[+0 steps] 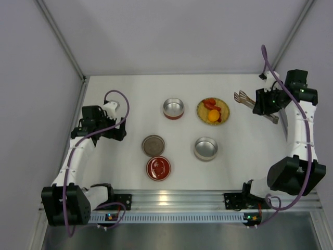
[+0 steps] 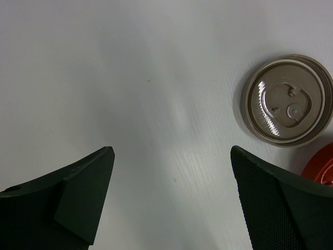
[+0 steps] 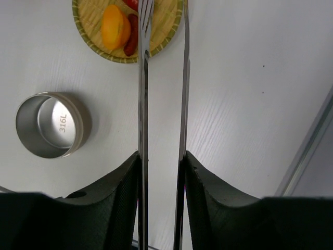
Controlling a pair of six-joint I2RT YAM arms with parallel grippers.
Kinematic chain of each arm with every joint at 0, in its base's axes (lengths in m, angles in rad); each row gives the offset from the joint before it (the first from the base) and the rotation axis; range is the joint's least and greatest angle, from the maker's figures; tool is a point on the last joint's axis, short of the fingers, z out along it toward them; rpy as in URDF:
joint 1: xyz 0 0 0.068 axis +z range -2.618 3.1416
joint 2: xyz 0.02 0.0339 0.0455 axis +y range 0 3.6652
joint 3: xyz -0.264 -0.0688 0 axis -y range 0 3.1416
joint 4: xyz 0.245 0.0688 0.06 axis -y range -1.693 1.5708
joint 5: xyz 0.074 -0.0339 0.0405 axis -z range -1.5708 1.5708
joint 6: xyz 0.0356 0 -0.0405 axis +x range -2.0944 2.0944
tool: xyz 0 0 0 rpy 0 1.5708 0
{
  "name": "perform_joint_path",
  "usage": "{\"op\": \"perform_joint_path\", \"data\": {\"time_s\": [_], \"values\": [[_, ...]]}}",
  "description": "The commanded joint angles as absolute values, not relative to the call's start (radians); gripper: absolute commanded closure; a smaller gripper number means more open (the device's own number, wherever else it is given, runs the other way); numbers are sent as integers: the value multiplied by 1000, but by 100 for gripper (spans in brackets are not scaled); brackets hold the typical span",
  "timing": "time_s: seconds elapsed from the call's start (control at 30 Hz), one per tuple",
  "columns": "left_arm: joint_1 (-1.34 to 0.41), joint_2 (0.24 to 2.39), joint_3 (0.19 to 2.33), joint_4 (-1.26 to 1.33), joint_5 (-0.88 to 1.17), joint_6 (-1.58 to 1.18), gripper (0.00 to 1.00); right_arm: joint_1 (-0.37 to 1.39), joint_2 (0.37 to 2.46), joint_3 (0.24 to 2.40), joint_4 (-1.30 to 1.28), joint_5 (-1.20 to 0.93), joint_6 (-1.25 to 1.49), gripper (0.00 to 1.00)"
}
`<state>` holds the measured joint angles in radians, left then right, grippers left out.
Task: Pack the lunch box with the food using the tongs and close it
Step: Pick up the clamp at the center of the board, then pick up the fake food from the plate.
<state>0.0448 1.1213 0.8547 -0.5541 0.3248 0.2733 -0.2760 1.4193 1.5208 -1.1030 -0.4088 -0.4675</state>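
My right gripper [image 3: 161, 156] pinches the tongs [image 3: 143, 104] at the table's far right, tips pointing left at the woven plate [image 3: 88, 28] that holds the food [image 3: 115, 26]. I judge this the pick-up step: next, straddle one piece and squeeze. My left gripper [image 2: 171, 156] hangs spread wide. The steel bowl [image 3: 80, 122] reads "316L".

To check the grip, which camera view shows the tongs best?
The right wrist view: the tongs lie large between the right pincer's fingers. The top view shows them small, partly hidden by that pincer. The left wrist view does not show them.
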Motion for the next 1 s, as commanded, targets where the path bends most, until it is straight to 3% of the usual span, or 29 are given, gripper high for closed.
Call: {"op": "perform_joint_path", "data": {"time_s": [0.0,0.57,0.97], "values": [[43,1121,910,-569,377,252,2,-253,1391,1572,-1181,-503,-472,63],[43,1126,927,-607,390,256,2,-22,1454,1514,-1103,-379,-348,59],[41,1134,913,-595,384,259,2,26,1508,1462,-1058,-267,-344,61]]}}
